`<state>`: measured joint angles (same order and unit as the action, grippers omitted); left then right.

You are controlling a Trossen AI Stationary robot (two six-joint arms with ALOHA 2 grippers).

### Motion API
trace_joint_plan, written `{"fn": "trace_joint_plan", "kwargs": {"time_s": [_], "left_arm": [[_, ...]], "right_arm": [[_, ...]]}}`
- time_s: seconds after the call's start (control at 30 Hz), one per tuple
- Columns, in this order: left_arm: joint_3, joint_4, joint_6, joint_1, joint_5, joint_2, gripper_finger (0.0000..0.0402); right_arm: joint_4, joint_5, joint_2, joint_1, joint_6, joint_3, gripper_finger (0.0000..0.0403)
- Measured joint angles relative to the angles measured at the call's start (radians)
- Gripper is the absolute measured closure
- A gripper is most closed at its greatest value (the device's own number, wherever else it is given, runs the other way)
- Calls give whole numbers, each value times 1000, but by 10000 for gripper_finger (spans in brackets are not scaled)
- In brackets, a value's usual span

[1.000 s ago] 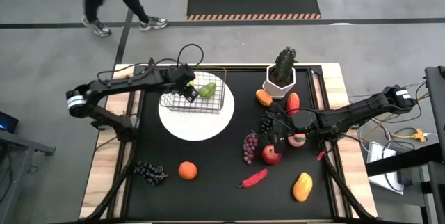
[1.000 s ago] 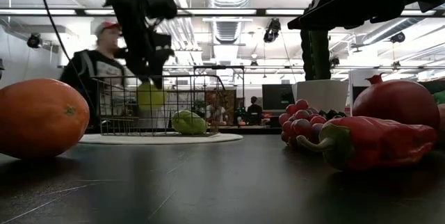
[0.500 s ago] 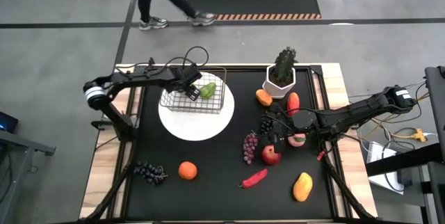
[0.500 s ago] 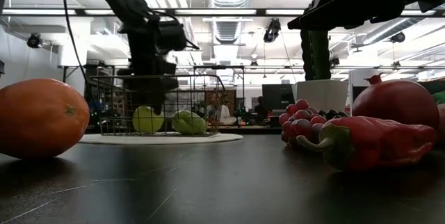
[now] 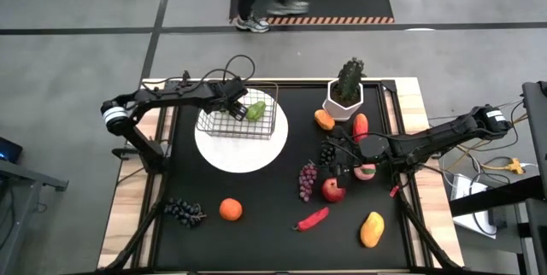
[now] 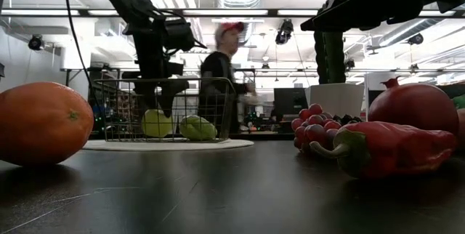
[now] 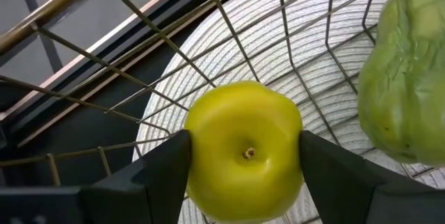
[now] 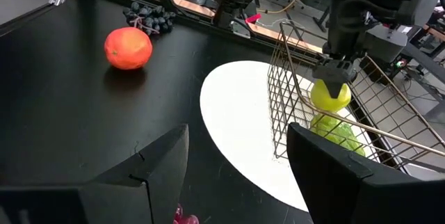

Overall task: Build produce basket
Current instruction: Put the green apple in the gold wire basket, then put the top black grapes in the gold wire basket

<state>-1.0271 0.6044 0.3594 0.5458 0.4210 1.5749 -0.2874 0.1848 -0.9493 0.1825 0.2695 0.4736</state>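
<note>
So far a green bell pepper [image 5: 255,110] lies in the basket [image 5: 272,126]; a green apple [image 7: 243,160] is pinched there by the left gripper's [image 7: 243,156] fingers, while the right gripper's [image 8: 236,175] fingers are spread at three o'clock and most produce is left on the bench [image 5: 256,215].

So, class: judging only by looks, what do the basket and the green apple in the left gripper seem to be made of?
Basket: thin metal wire, brassy sheen along its rim, see-through grid. Green apple: probably moulded plastic or foam; its skin is smooth, evenly coloured and faintly glossy. The left gripper holds it inside the basket.

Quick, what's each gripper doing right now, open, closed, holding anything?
Left gripper: shut on the green apple, down inside the basket.
Right gripper: open, holding nothing, among the produce on the table's right side.
</note>
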Motion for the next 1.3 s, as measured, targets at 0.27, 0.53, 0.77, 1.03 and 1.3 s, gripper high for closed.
{"fn": "trace_joint_plan", "kwargs": {"time_s": [0.27, 0.53, 0.77, 1.03, 1.3], "left_arm": [[1, 2, -2, 3, 3, 0, 132], [-13, 19, -54, 3, 3, -7, 125], [-29, 47, -115, -1, 2, -61, 125], [-30, 25, -131, -67, -109, -231, 124], [23, -202, -142, -293, -130, -400, 124]], "right_arm": [[0, 0, 0, 0, 0, 0, 174], [0, 0, 0, 0, 0, 0, 174], [1, 0, 0, 0, -7, 0, 174], [0, 0, 0, 0, -8, -1, 174], [0, 0, 0, 0, -56, -1, 174]]}}
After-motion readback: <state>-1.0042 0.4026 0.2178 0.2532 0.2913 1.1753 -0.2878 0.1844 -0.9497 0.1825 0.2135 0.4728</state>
